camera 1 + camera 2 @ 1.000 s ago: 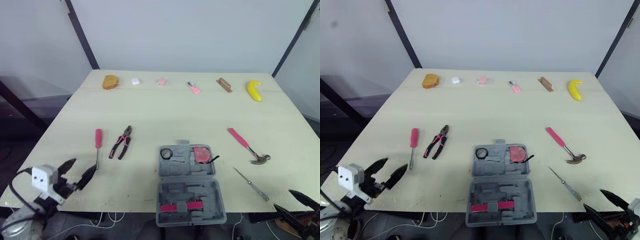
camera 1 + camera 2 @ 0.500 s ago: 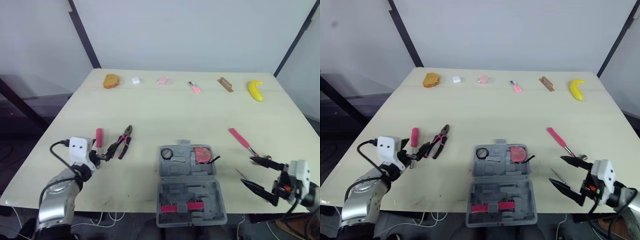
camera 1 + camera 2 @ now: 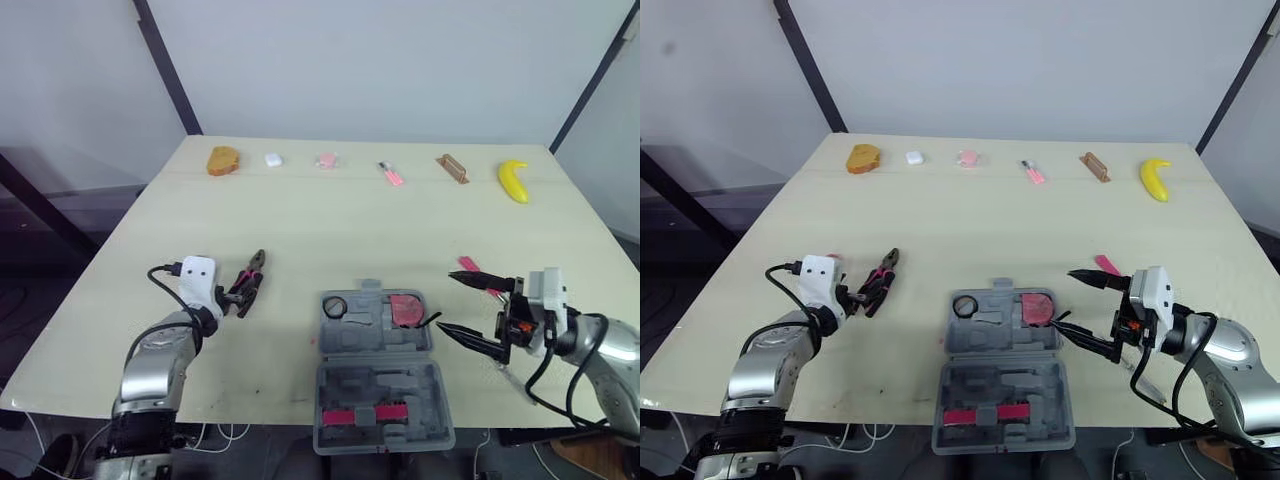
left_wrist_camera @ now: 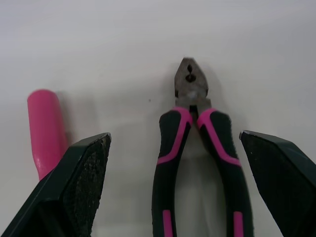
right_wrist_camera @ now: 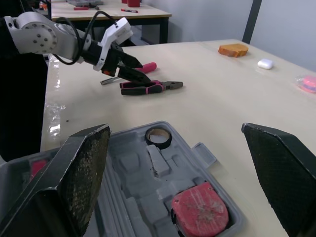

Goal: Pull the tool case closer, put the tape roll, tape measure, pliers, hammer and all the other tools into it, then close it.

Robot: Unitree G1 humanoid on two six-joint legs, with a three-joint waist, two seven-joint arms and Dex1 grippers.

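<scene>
The grey tool case (image 3: 378, 360) lies open near the table's front edge. A black tape roll (image 3: 333, 306) and a red tape measure (image 3: 404, 309) sit in its far half. The pink-and-black pliers (image 4: 197, 148) lie flat on the table to the case's left. My left gripper (image 3: 232, 298) stands open with a finger on each side of their handles. A pink screwdriver handle (image 4: 45, 131) lies just beside them. My right gripper (image 3: 447, 302) is open at the case's right edge, near the tape measure. It hides most of the hammer, whose pink handle end (image 3: 467, 264) shows.
Along the table's far edge lie an orange lump (image 3: 222, 161), a small white thing (image 3: 271, 160), two pink items (image 3: 324, 160) (image 3: 388, 175), a brown block (image 3: 449, 168) and a banana (image 3: 513, 180). A thin metal tool (image 3: 1140, 380) lies under my right arm.
Both arms came in from the front corners. The left gripper moved up to the pliers. The right gripper swung left to the case's right edge, covering the hammer.
</scene>
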